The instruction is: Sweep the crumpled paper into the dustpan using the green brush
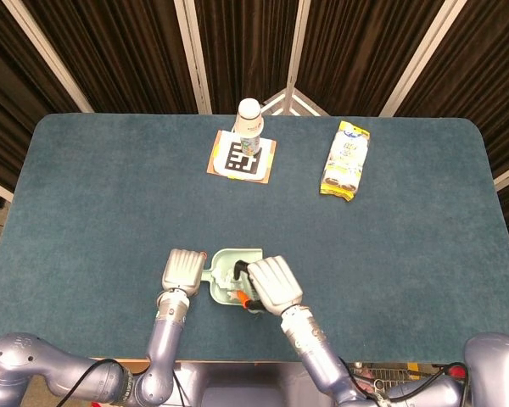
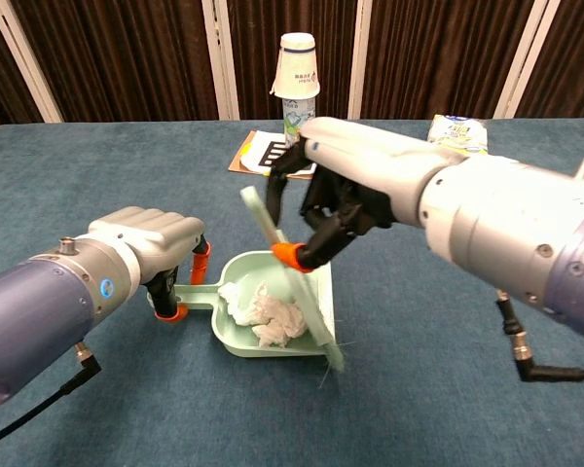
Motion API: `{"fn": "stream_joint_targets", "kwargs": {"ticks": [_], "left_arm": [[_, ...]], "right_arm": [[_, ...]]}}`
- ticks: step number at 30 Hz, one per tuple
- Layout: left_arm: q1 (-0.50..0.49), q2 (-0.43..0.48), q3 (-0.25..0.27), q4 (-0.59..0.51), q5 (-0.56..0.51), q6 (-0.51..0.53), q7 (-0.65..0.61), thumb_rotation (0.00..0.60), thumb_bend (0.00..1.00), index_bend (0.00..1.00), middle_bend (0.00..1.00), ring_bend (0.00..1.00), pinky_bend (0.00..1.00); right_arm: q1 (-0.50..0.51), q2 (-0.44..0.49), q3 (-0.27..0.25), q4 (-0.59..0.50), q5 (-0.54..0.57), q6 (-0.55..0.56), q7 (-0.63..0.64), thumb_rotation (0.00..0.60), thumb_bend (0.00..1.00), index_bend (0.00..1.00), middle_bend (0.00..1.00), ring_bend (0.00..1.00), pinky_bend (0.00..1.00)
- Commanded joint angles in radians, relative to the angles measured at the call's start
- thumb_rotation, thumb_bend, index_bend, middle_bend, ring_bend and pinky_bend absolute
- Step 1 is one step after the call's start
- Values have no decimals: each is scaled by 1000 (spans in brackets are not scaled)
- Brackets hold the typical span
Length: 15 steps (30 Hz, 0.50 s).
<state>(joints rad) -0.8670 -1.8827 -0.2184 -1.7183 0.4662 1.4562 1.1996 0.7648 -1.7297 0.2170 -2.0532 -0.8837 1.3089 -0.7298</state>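
Observation:
The pale green dustpan [image 2: 229, 345] [image 1: 228, 255] lies on the blue table near its front edge, with white crumpled paper [image 2: 265, 311] [image 1: 229, 276] inside it. My left hand [image 2: 148, 241] [image 1: 182, 270] grips the dustpan's handle [image 2: 193, 290] on its left side. My right hand [image 2: 343, 199] [image 1: 273, 284] holds the green brush [image 2: 296, 285] by its upper part. The brush slants down across the pan's right edge, and its bristles [image 2: 333, 353] reach the table at the pan's front right corner. In the head view my right hand hides most of the brush.
At the back middle a bottle capped with an upturned paper cup [image 1: 249, 123] [image 2: 299, 83] stands on a card with a black marker [image 1: 242, 158]. A yellow and white snack bag [image 1: 345, 158] [image 2: 457, 133] lies at the back right.

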Motion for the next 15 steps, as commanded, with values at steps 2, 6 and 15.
{"fn": "stream_joint_targets", "kwargs": {"ticks": [2, 6, 15], "left_arm": [[-2, -3, -3, 2, 5, 1, -2, 600, 580, 606, 1000, 1000, 1000], [-6, -4, -8, 0, 7, 2, -1, 600, 580, 606, 1000, 1000, 1000], [-4, -1, -5, -4, 14, 2, -5, 600, 490, 492, 1000, 1000, 1000]], "right_arm": [[15, -36, 26, -36, 23, 8, 0, 600, 614, 792, 900, 919, 885], [31, -57, 48, -59, 29, 20, -13, 600, 615, 792, 900, 919, 885], [39, -29, 84, -62, 10, 50, -23, 600, 615, 792, 900, 919, 885]]}}
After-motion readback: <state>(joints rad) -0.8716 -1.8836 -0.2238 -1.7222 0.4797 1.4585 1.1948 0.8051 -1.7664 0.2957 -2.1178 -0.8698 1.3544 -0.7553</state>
